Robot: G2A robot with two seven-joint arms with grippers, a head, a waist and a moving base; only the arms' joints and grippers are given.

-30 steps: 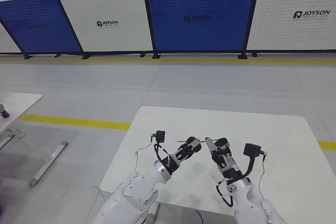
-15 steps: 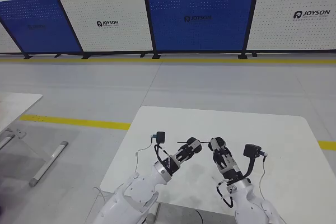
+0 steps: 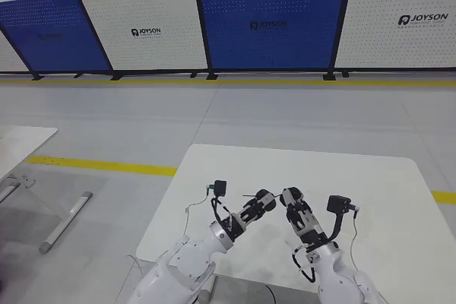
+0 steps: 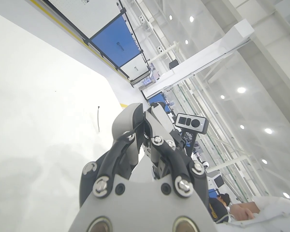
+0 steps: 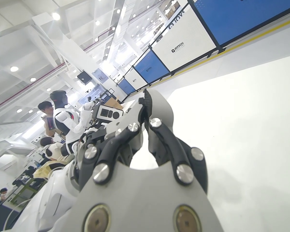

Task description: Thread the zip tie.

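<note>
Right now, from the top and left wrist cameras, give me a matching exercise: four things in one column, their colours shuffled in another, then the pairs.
Things:
1. zip tie
2. table
3. floor stripe
4. centre wall panel

Colours:
A. yellow
B. blue
C. black
D. white

Pairs: 1-C, 2-D, 3-A, 4-B.

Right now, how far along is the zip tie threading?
Done: the left gripper has its jaws shut, apparently pinching the zip tie; a thin black strand shows between its pads. In hand: the right gripper, jaws shut, sits close beside the left one over the table. Left: the tie looks straight with no loop, so the tail is not yet through the head.
</note>
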